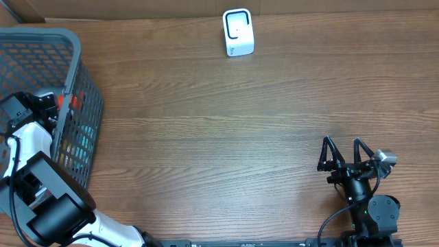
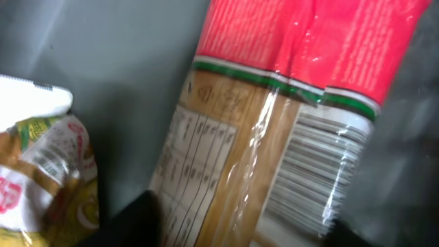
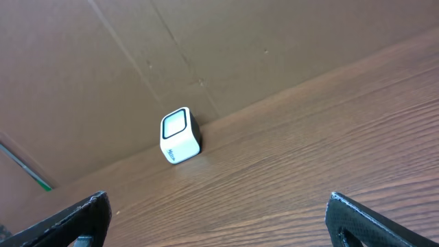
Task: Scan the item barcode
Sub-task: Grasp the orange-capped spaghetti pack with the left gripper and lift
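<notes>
Left tool point(image 2: 240, 226) inside the grey basket point(image 1: 75, 48), fingers point(image 2: 137, 223) either side of a red-and-tan pack point(image 2: 274, 123), barcode point(image 2: 309, 171) showing, grip impossible to tell, right tool point(image 1: 341, 152) spread wide and empty, far right of the basket.

White scanner point(image 1: 238, 32) on wooden table point(image 1: 240, 137)
</notes>
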